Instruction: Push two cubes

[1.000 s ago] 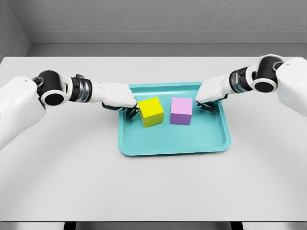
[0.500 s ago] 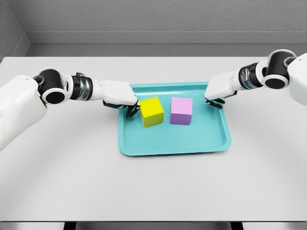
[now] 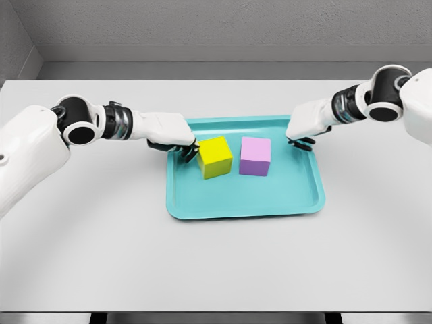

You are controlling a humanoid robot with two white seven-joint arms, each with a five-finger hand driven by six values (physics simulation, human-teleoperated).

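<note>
We see a large white table point(image 3: 216, 263) that fills most of the view, with a grey wall behind it. On the table, a little behind its middle, lies a teal tray point(image 3: 243, 202) with a low raised rim.

Our two white arms come in from both sides. The left hand point(image 3: 169, 135) reaches over the left rim of the tray, palm downward. Its dark fingertips point(image 3: 189, 152) are curled down and touch the left face of the yellow cube, or are just beside it; we cannot tell which for sure. The fingers do not close around anything. The right hand point(image 3: 307, 128) is over the back right corner of the tray. Its fingers also bend downward and hold nothing. It is apart from the pink cube, with a clear strip of tray floor between them.

Inside the tray, in its back half, stand the two cubes. The yellow cube point(image 3: 215, 157) is on the left and is turned slightly, so its edges are not parallel to the tray. The pink cube point(image 3: 255, 156) stands just beside it on the right, with a narrow gap between them.
</note>
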